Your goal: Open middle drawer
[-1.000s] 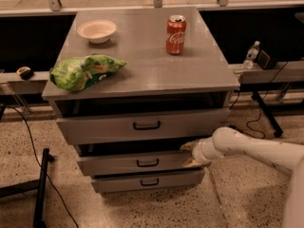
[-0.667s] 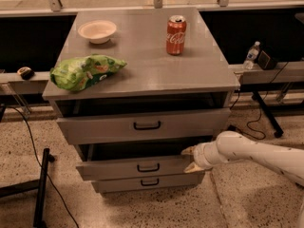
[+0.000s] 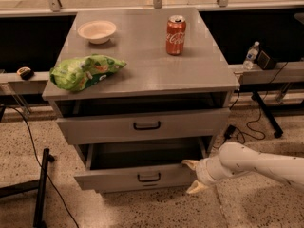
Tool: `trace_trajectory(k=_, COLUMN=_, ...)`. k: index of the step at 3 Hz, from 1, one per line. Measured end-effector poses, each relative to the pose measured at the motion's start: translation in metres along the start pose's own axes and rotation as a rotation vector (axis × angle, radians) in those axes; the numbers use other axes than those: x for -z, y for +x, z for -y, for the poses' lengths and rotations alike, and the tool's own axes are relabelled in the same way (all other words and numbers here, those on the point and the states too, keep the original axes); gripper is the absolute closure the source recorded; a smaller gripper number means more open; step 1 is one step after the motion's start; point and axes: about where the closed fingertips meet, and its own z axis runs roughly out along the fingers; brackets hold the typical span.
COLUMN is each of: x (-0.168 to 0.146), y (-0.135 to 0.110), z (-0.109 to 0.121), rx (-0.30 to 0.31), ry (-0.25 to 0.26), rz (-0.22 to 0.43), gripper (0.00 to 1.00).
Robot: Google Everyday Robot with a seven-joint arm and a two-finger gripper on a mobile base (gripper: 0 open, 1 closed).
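Note:
The middle drawer (image 3: 118,178) is a grey metal tray pulled well out of the cabinet. Its dark inside shows, and a small black loop handle (image 3: 148,177) sits on its flat front. My gripper (image 3: 192,176) is at the right end of that front. One fingertip (image 3: 188,164) is over the front's top edge and the other is at its lower corner, spread apart. My white arm (image 3: 256,164) reaches in from the right. The bottom drawer is hidden under the pulled-out one.
The top drawer (image 3: 142,126) stands slightly out. On the cabinet top (image 3: 142,56) are a green chip bag (image 3: 83,71), a white bowl (image 3: 97,31) and a red soda can (image 3: 175,29). A water bottle (image 3: 251,56) stands on a ledge at right. Cables and a black stand leg (image 3: 42,184) lie on the floor.
The middle drawer has slid further out toward the camera, and my gripper has moved with its right end. The bottom drawer front is now covered.

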Motion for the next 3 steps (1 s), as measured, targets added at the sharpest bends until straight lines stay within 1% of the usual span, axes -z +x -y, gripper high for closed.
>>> trace_trajectory(k=1, x=0.003, y=-0.001, z=0.002, rx=-0.001, ry=0.0, rz=0.0, gripper=0.43)
trace_trajectory(k=2, x=0.013, y=-0.007, z=-0.03, rx=-0.027, ry=-0.052, rz=0.001, gripper=0.43)
trace_trajectory(k=3, x=0.032, y=-0.016, z=-0.051, rx=-0.033, ry=-0.069, rz=-0.013, gripper=0.42)
